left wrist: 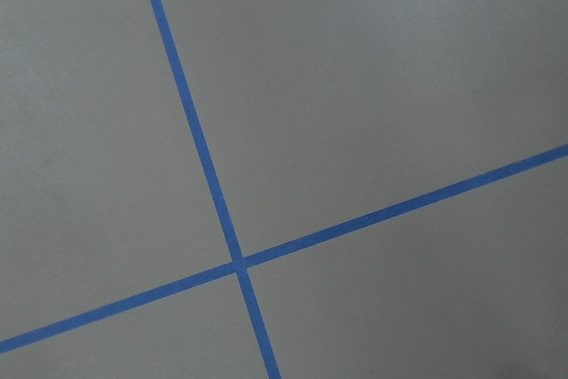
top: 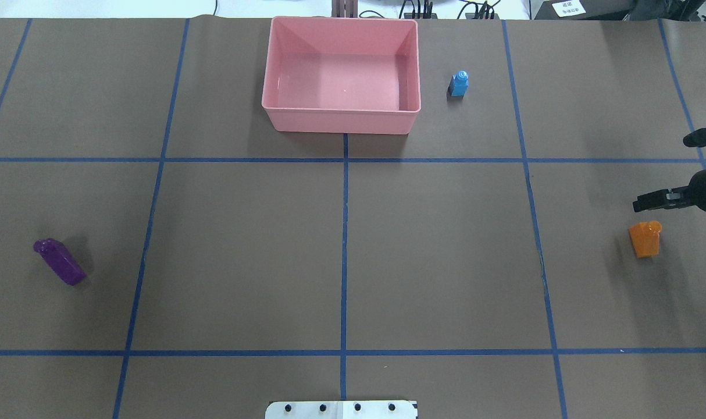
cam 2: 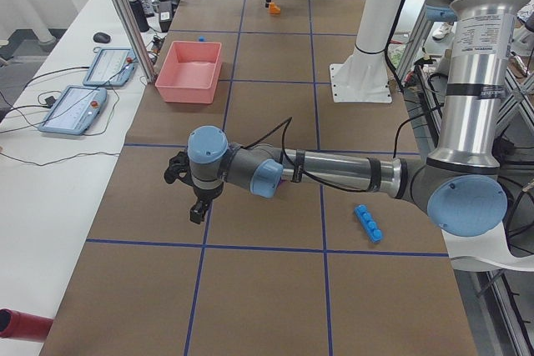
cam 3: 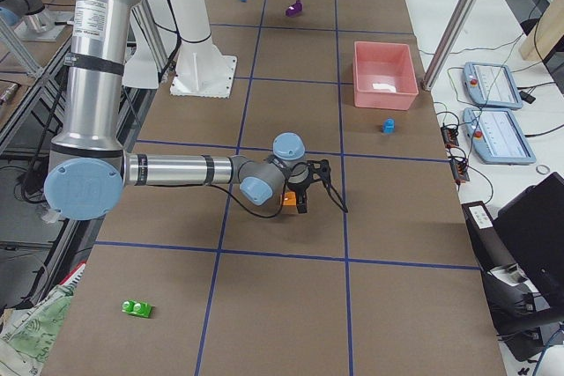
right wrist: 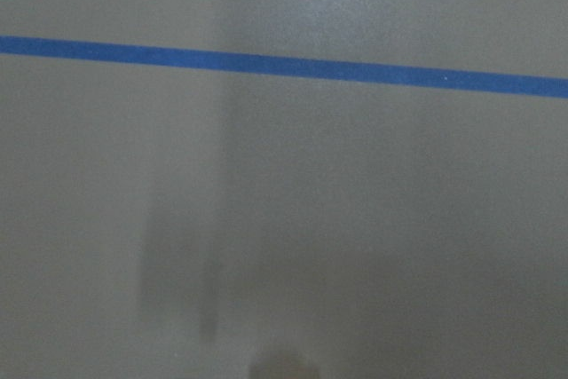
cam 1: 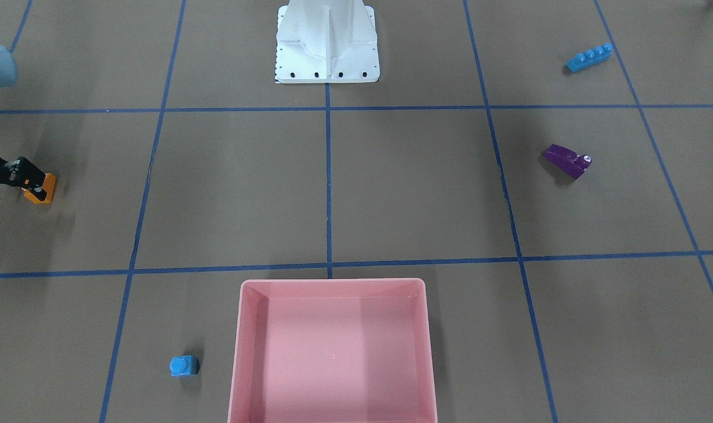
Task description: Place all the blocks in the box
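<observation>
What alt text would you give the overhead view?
An empty pink box sits at the far middle of a brown table, with three blocks outside it: a small blue block just right of it, an orange block at the right, a purple block at the left. The right gripper, open, is close to the orange block.

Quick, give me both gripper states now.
Left gripper: holding nothing, above the table; whether it is open cannot be told, as only a side view shows it.
Right gripper: open, holding nothing, next to the orange block.
</observation>
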`<action>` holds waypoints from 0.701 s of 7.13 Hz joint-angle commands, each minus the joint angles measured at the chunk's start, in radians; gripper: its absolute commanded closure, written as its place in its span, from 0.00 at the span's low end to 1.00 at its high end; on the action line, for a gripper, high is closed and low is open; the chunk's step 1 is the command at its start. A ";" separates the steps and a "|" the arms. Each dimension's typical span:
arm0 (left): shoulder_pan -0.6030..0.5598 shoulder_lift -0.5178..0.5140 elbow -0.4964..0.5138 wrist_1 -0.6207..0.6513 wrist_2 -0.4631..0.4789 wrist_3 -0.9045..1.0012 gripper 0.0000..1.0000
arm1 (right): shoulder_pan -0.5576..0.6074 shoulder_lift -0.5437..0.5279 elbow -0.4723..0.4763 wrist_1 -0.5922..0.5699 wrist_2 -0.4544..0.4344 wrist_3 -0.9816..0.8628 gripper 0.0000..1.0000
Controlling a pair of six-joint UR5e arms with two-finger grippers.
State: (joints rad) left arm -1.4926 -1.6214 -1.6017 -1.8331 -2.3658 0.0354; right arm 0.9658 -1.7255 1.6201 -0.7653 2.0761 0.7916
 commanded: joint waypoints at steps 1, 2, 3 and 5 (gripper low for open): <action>0.000 0.000 -0.001 0.000 -0.001 0.000 0.00 | -0.091 -0.002 -0.006 0.015 -0.088 0.029 0.10; 0.000 0.000 0.000 0.000 0.000 0.000 0.00 | -0.102 -0.008 -0.006 0.014 -0.094 0.028 0.67; 0.000 0.000 0.000 0.000 0.000 0.000 0.00 | -0.099 -0.020 0.010 0.014 -0.093 0.021 1.00; 0.000 0.000 0.002 0.000 0.000 0.000 0.00 | -0.096 -0.055 0.067 0.008 -0.081 0.015 1.00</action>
State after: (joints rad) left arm -1.4926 -1.6214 -1.6011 -1.8331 -2.3655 0.0353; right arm 0.8690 -1.7611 1.6533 -0.7536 1.9882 0.8094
